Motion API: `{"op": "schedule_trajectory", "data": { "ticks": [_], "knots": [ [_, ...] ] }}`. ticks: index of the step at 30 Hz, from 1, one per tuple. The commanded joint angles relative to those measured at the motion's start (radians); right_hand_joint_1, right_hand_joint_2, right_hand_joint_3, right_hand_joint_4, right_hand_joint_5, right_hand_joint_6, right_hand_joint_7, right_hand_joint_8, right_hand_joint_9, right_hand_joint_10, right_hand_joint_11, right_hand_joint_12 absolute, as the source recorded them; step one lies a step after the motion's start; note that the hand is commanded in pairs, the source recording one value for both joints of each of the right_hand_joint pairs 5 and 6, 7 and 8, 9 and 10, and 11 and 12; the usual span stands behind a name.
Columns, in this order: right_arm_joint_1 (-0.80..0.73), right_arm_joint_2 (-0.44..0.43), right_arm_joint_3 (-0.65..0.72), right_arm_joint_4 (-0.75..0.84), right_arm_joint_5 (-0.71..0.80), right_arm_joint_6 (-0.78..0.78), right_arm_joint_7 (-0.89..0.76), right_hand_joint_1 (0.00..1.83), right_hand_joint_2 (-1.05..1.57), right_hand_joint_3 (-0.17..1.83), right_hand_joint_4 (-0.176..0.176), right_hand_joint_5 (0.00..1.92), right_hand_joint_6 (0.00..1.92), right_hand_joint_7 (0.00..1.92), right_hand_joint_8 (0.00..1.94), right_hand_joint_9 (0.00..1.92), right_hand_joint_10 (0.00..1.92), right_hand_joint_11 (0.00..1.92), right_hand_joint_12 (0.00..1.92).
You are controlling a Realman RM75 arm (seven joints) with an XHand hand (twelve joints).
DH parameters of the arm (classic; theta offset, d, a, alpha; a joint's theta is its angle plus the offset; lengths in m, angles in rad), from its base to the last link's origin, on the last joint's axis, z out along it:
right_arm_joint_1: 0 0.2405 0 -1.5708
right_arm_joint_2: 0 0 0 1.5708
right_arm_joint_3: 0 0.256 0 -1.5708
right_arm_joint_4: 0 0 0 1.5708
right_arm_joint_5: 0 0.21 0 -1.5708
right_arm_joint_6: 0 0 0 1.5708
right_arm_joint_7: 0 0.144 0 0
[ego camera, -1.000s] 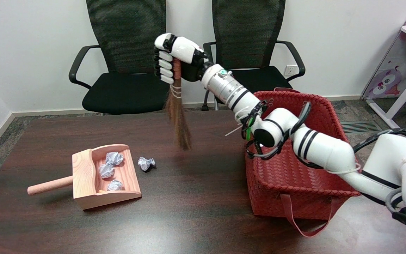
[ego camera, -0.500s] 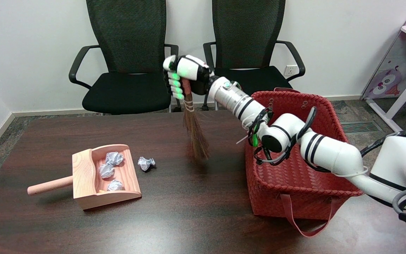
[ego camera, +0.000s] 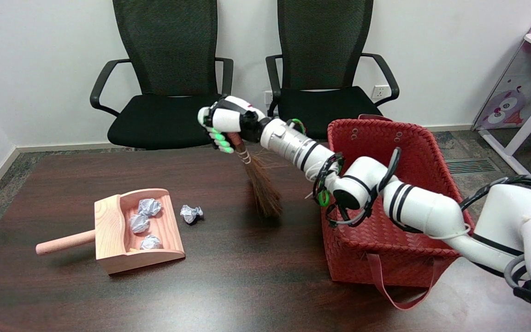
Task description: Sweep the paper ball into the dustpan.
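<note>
My right hand [ego camera: 225, 126] grips the handle of a small brown broom [ego camera: 260, 186], held above the table's far middle. The bristles slant down to the right and their tips reach the tabletop or hover just over it. One crumpled paper ball [ego camera: 191, 213] lies on the dark table, well left of the bristles and just right of the wooden dustpan [ego camera: 113, 256]. The dustpan lies at the left with its open mouth toward the ball and its handle [ego camera: 65, 243] pointing left. Three paper balls [ego camera: 145, 222] sit inside it.
A red woven basket [ego camera: 387, 240] stands on the table at the right, under my forearm, with a strap hanging over the front. Two black office chairs [ego camera: 168, 83] stand behind the table. A shelf unit is at the far right.
My hand has come down and the broom has swung right, bristles dropping from mid-air to the tabletop near the basket. The ball and dustpan have not moved.
</note>
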Motion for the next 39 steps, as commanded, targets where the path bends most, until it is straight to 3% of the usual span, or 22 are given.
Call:
{"op": "schedule_trajectory", "data": {
  "ticks": [1, 32, 39],
  "knots": [
    [-0.038, -0.106, 0.001, 0.017, -0.094, -0.011, -0.087, 0.87, 1.33, 1.83, -0.002, 1.92, 1.92, 1.92, 1.92, 1.92, 1.92, 1.92, 1.92],
    [-0.074, -0.412, 0.047, 0.13, -0.08, -0.026, 0.041, 0.85, 1.07, 1.83, -0.005, 1.92, 1.92, 1.92, 1.92, 1.92, 1.92, 1.92, 1.92],
    [-0.057, -0.454, 0.057, 0.098, 0.02, -0.026, 0.105, 0.85, 1.05, 1.83, -0.004, 1.92, 1.92, 1.92, 1.92, 1.92, 1.92, 1.92, 1.92]
  ]
}}
